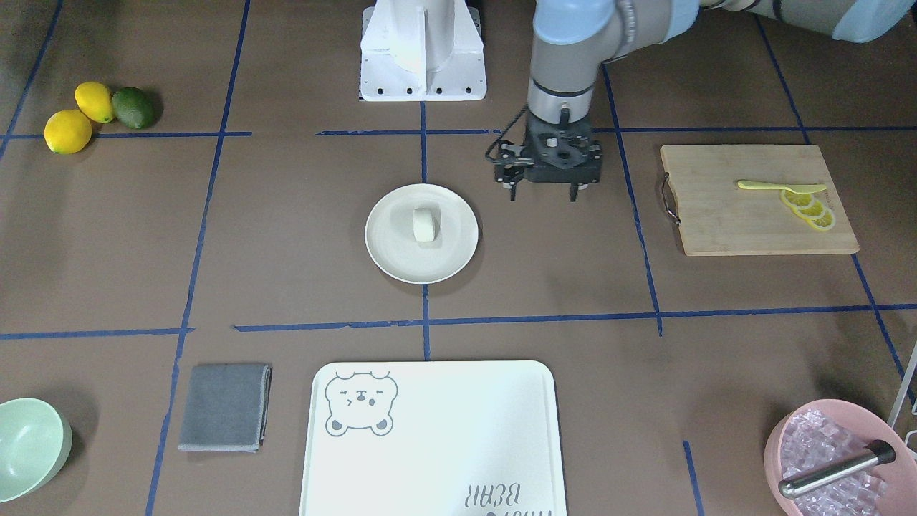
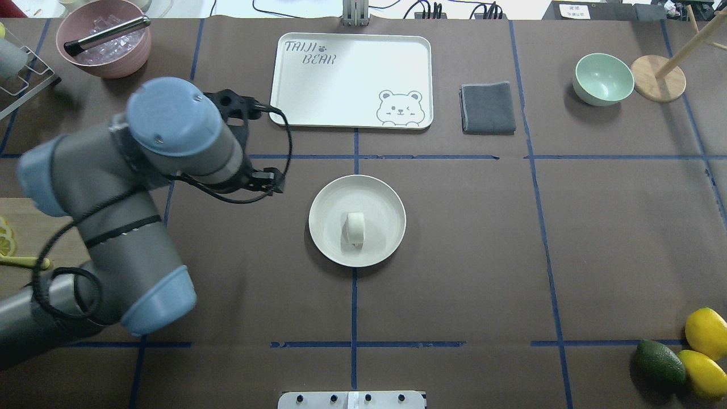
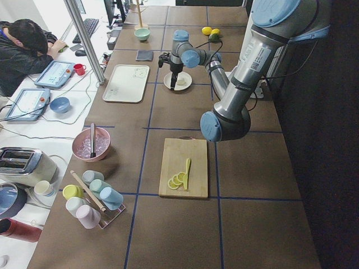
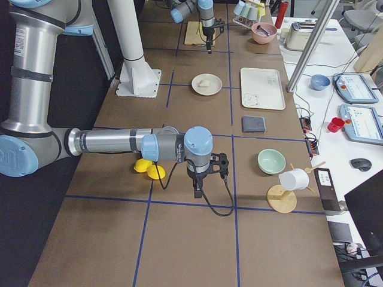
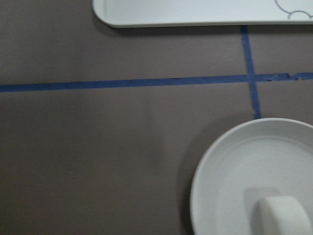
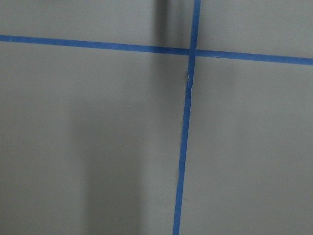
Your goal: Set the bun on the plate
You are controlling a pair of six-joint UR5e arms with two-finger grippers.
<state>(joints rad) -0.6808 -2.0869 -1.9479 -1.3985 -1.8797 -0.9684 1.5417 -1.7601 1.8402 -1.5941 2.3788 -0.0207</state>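
The small white bun [image 1: 425,225] lies near the middle of the round cream plate [image 1: 387,252], free of any gripper. Overhead, the bun [image 2: 354,228] rests on the plate [image 2: 329,200] at the table's centre. My left gripper [image 1: 542,190] hangs beside the plate, apart from it, open with nothing between its fingers. The left wrist view catches the plate [image 5: 220,171] and the bun [image 5: 283,215] at the lower right. My right gripper [image 4: 197,188] shows only in the exterior right view, far from the plate; it is open.
A white bear-print tray [image 2: 352,79], a grey cloth [image 2: 487,108] and a green bowl [image 2: 602,78] line the far side. A cutting board [image 1: 756,201] holds lemon slices. A pink bowl [image 2: 105,42] of ice sits far left; lemons and an avocado [image 2: 659,360] sit near right.
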